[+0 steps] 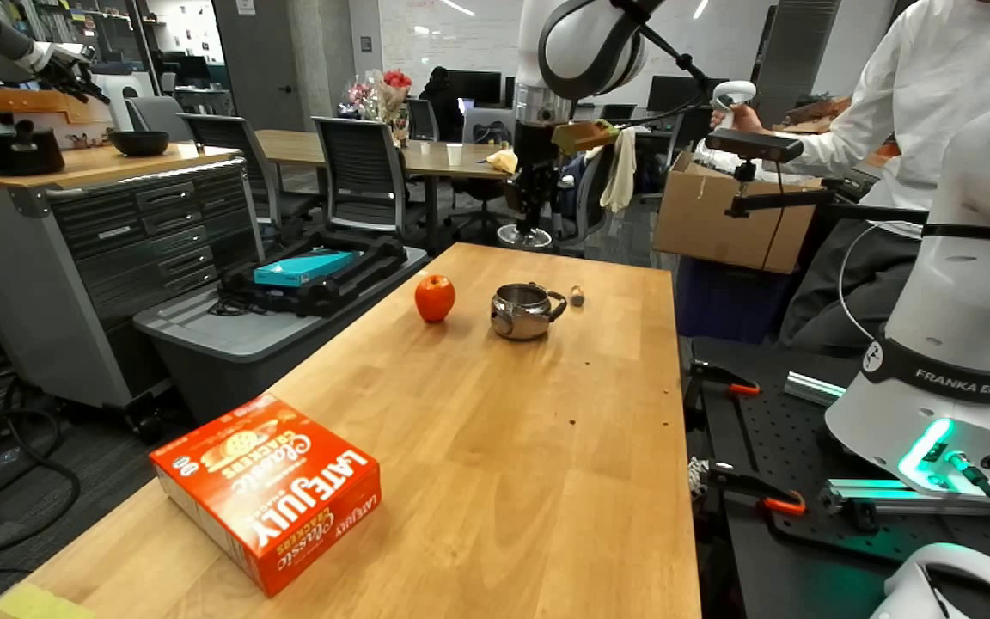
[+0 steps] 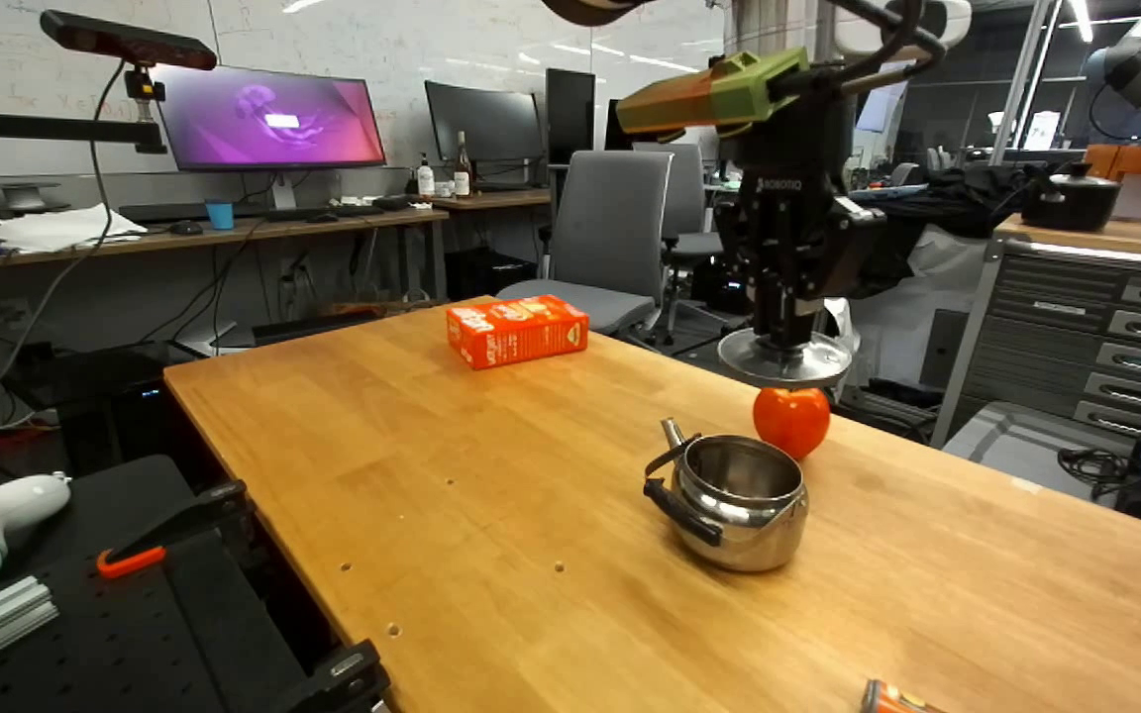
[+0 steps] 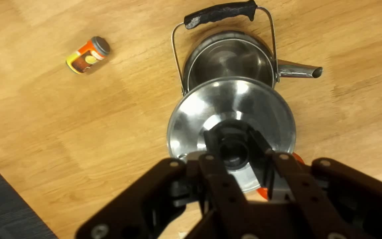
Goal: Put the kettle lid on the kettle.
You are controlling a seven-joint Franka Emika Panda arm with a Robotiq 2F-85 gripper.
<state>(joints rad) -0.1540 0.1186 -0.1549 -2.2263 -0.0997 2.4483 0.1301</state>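
The kettle point(image 1: 519, 316) is a small silvery metal pot, upright and open on the table, with its black handle folded to one side; it also shows in an exterior view point(image 2: 749, 525) and the wrist view point(image 3: 225, 59). The round metal kettle lid point(image 3: 260, 103) hangs roughly level in the air, also seen in both exterior views point(image 1: 525, 239) point(image 2: 796, 370). My gripper point(image 3: 233, 142) is shut on the lid's black knob; it points down in both exterior views point(image 1: 527, 215) point(image 2: 786, 322). In the wrist view the lid covers part of the kettle's rim. The lid is apart from the kettle.
A red round fruit point(image 2: 792, 422) stands beside the kettle, mostly hidden by lid and gripper in the wrist view. A small orange-yellow cylinder point(image 3: 88, 55) lies on the table. An orange cracker box point(image 1: 271, 490) lies farther off. The table edge point(image 1: 682, 387) runs beside the robot base.
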